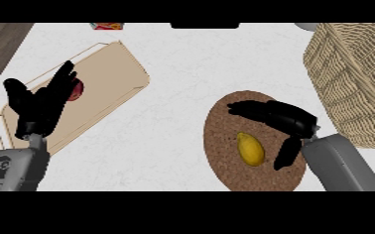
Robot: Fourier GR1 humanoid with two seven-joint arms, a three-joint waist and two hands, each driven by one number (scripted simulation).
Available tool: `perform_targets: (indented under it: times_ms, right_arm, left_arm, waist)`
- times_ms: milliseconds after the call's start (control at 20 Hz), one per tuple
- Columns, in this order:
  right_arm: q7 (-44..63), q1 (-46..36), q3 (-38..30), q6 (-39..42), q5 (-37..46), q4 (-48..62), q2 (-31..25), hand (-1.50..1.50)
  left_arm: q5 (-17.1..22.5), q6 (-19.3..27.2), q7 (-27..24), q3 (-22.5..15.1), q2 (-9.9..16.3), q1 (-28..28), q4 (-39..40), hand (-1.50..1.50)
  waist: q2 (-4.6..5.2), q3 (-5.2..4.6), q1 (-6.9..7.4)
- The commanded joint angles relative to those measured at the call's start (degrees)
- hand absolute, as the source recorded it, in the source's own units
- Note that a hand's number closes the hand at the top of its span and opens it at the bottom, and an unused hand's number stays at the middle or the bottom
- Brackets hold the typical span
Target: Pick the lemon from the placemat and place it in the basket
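tan board (110, 74) left | red fruit (76, 90) on it | red packet (107, 26) top edge

One lemon (250, 148), one placemat (219, 134), one basket (344, 74), one cutting board (110, 74), two robot hands.

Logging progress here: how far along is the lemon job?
Nothing is done yet: the lemon lies on the round brown placemat. In hand: the right hand hovers open beside it, not gripping. Left: grasp, carry, place in the wicker basket.

Woven wicker basket (344, 74) — cork-like placemat (219, 134)
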Motion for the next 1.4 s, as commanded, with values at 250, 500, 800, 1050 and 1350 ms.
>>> perform_targets:
  times_ms: [250, 500, 800, 1050, 1350]
  right_arm:
    - [-7.47, 0.36, 0.26, 0.42, 2.54, 1.69, -2.67, -1.50]
    - [-5.93, 2.32, 1.53, -5.28, 6.96, 3.70, 1.59, -1.50]
    - [-3.29, 1.37, 1.99, -4.05, 10.44, 1.84, 4.03, -1.50]
    - [-7.62, 3.17, 4.56, -10.47, 16.20, 3.12, 3.21, 1.50]
    - [9.43, 1.51, -0.76, -10.38, 16.61, 5.54, 12.65, 1.50]
  left_arm:
    - [-1.15, -1.75, 0.56, 1.37, -1.25, 3.90, -4.03, 0.00]
    - [-4.28, -0.61, 2.12, 0.87, -3.44, -0.17, -1.82, 0.00]
    - [-4.45, -3.14, -2.18, 3.80, -3.12, 1.02, 1.26, 0.00]
    - [-4.89, -2.40, 1.61, 4.01, -3.27, -1.93, 0.10, 0.00]
    - [-4.14, -4.44, -1.35, 4.67, -3.12, 2.88, -1.18, 0.00]
  waist:
    - [-0.01, 0.01, 0.18]
    - [0.02, 0.01, 0.00]
    - [0.01, 0.00, 0.05]
    - [0.01, 0.01, -0.06]
    - [0.16, -0.05, 0.86]
